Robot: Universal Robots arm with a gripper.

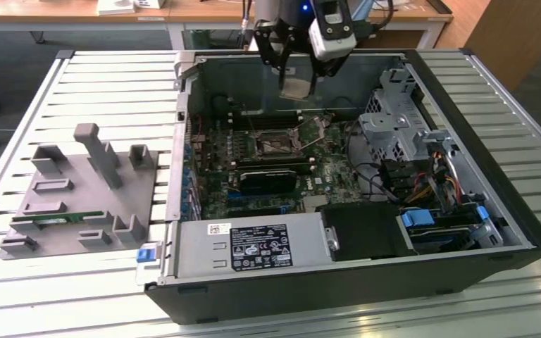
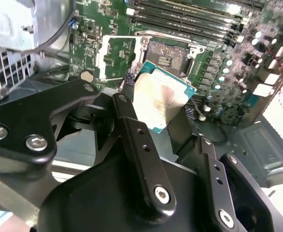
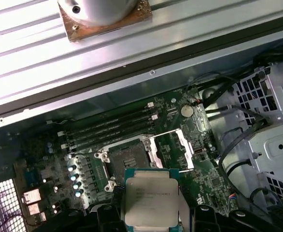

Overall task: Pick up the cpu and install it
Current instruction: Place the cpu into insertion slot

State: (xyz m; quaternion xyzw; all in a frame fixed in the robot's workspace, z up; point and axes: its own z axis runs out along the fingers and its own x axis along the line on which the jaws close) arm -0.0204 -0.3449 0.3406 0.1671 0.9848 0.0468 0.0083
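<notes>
The cpu (image 1: pixel 296 88) is a flat square chip with a silver-grey top, held in the air by my gripper (image 1: pixel 297 76), which is shut on it. It hangs above the back of the open computer case (image 1: pixel 496 232). Both wrist views show the cpu (image 2: pixel 158 96) (image 3: pixel 151 195) pinched between the black fingers (image 2: pixel 127 116). The empty processor socket (image 3: pixel 124 157) (image 2: pixel 168 55) lies on the green motherboard (image 1: pixel 214 190) just past the chip, with its metal load plate (image 3: pixel 173 150) swung open beside it. In the exterior view the socket (image 1: pixel 275 146) sits below and in front of the gripper.
A black heatsink block (image 1: pixel 268 179) sits in front of the socket. Drive cages and cables (image 1: pixel 411 141) fill the case on the exterior view's right, and a power supply (image 1: pixel 251 246) lies at its front. A grey fixture (image 1: pixel 73 197) holding a green memory stick (image 1: pixel 64 220) stands on the exterior view's left.
</notes>
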